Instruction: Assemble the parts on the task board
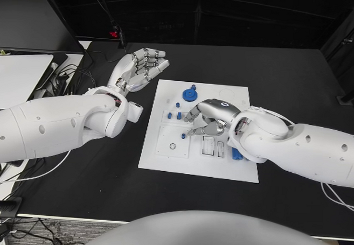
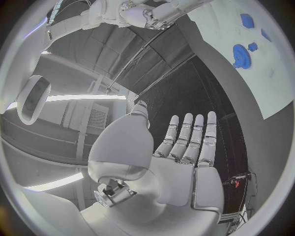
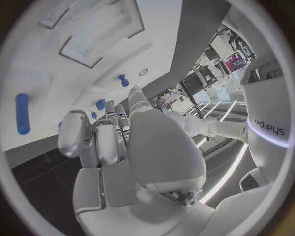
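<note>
The task board is lying in the middle of the black table, and the right hand is hovering over its middle, reaching in from the right edge of the head view. A large blue gear is sitting on the board just beyond that hand's fingers, apart from them. Small blue parts are standing on the board just beside the fingertips, on the left arm's side; whether a fingertip is touching one of them is hidden by the hand itself. A long blue peg is lying on the board beside the right wrist, next to two rectangular slots. In the right wrist view the fingers are lying partly curled and close together over the board, with the blue peg well off to one side and small blue pieces just past the fingertips; I cannot tell whether this hand is grasping anything.

The left hand is resting off the board, over the bare table near the board's far left corner. Its fingers are stretching out straight side by side, the palm is released and is gripping nothing. From the left wrist view the gear is showing on the board, well apart from those fingers
</note>
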`<state>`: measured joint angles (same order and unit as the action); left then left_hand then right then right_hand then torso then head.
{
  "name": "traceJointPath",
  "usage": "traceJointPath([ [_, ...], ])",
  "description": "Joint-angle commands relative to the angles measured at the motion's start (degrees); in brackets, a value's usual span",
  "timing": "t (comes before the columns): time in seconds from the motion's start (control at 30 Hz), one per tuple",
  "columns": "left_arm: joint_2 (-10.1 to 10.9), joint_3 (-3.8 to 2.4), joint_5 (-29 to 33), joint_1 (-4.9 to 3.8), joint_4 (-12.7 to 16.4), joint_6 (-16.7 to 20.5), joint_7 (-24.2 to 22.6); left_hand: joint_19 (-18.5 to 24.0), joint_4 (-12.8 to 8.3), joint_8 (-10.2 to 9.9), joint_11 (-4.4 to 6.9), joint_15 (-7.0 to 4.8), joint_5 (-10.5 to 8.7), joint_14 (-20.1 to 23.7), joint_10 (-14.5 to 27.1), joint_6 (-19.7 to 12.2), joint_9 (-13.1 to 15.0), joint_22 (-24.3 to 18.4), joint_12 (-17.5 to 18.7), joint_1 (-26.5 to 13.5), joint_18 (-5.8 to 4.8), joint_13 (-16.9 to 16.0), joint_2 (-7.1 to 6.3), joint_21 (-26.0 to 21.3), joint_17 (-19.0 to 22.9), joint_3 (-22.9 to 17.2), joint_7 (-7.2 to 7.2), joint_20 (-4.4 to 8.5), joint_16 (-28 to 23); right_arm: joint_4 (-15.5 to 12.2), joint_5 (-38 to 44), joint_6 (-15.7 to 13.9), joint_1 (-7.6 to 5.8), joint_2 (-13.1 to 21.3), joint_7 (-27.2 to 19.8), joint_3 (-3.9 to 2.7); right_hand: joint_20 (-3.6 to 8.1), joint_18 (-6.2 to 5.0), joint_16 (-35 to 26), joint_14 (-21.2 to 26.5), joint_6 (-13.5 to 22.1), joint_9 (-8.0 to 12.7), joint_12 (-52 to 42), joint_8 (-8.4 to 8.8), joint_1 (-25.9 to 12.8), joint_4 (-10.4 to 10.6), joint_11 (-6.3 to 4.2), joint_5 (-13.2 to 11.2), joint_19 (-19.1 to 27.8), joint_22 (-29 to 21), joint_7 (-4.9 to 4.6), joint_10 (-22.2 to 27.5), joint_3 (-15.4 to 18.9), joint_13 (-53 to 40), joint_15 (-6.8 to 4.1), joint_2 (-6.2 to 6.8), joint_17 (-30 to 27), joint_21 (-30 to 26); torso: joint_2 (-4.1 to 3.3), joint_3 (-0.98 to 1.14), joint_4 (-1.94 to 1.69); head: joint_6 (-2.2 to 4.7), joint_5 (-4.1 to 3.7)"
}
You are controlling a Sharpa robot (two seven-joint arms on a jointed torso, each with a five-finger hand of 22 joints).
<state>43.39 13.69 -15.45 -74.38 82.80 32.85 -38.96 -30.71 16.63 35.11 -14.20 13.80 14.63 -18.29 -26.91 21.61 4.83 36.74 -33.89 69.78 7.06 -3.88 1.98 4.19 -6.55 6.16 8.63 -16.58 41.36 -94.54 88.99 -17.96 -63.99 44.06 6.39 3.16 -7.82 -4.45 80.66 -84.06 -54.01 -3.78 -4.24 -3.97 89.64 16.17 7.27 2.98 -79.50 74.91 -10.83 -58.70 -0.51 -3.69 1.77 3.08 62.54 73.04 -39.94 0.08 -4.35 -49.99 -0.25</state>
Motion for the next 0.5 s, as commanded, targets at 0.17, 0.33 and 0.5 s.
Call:
traceJointPath([
  [0.17,0.08,-0.05,0.06,-0.05,0.06,-0.32,-6.93,-0.21,0.10,0.22,-0.02,-0.08,-0.06,0.14,0.32,-0.35,-0.09,-0.09,-0.23,0.01,-0.54,0.10,0.40,0.27,0.15,0.42,7.95,0.03,0.39,-2.93,-16.09,-13.23,-2.01,6.79,-14.61,-0.11,-0.73,-0.43,0.21,-1.36,3.23,0.05,-1.14,0.38,-1.64,-0.66,0.52,0.30,-0.10,1.22,-0.53,2.83,-0.25,-0.11,0.86,-0.24,0.84,-0.18,0.06,-0.05,0.15,-0.01,-0.42],
  [0.33,-0.05,-0.05,0.06,0.03,-0.11,-0.25,-7.03,-0.21,0.10,0.22,-0.02,-0.08,-0.06,0.14,0.32,-0.35,-0.09,-0.09,-0.23,0.01,-0.54,0.10,0.40,0.27,0.15,0.42,7.95,0.03,0.39,-1.73,-18.14,-12.95,-3.03,9.95,-17.07,-0.09,-0.24,0.02,1.47,-2.04,4.60,0.00,-1.74,0.30,-1.75,-1.11,-0.02,0.62,-1.27,2.64,0.08,4.39,-0.39,-0.13,0.18,-0.42,3.94,1.60,0.07,-0.03,0.06,0.03,-0.96],
  [0.5,-0.05,-0.05,0.06,0.17,-0.15,-0.15,-7.07,-0.20,0.10,0.23,-0.02,-0.08,-0.07,0.15,0.33,-0.36,-0.10,-0.10,-0.24,0.00,-0.54,0.11,0.38,0.27,0.18,0.46,7.95,0.03,0.40,0.25,-13.73,-10.86,-3.29,10.87,-13.77,-0.05,-0.39,0.36,2.30,-2.41,4.49,-0.15,-2.61,-0.03,-1.86,-1.44,0.30,0.11,-2.01,3.56,-0.37,5.20,-0.46,-0.19,0.52,-0.60,5.55,2.77,0.04,0.06,0.19,0.28,-1.29],
])
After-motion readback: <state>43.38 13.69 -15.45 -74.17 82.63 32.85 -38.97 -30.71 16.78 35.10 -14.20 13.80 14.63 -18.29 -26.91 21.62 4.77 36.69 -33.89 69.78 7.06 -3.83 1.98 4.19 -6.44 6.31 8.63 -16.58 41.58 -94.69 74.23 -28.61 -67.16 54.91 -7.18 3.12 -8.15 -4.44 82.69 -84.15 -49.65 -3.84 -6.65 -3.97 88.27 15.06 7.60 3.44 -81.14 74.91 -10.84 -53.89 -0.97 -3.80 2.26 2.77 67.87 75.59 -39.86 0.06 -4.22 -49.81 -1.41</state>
